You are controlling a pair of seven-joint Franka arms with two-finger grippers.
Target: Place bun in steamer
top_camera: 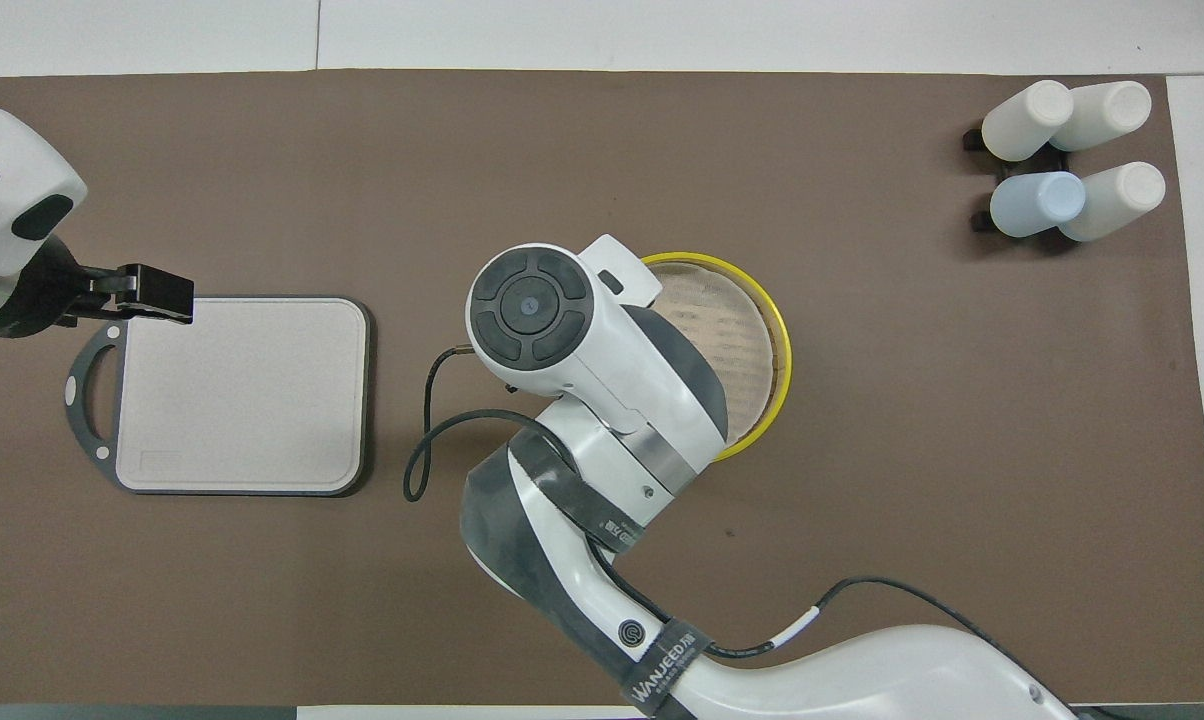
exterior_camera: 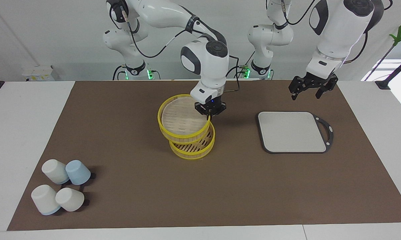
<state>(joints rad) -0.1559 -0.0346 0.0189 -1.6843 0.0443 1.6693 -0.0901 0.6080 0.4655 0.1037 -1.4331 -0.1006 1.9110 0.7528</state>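
Observation:
The steamer (exterior_camera: 191,152) stands mid-mat, with only its lower wall and part of its slotted floor showing. My right gripper (exterior_camera: 209,112) is shut on the rim of the yellow-rimmed lid (exterior_camera: 182,120) and holds it tilted, low over the steamer. The lid (top_camera: 727,330) also shows in the overhead view, with the right arm covering part of it. The bun is hidden under the lid. My left gripper (exterior_camera: 307,92) is open and empty, raised over the mat by the board's handle end; it also shows in the overhead view (top_camera: 157,295).
A grey cutting board (exterior_camera: 292,131) with a dark handle lies toward the left arm's end of the mat (top_camera: 242,390). Several white and blue cups (exterior_camera: 60,188) lie tipped at the right arm's end, farther from the robots (top_camera: 1062,160).

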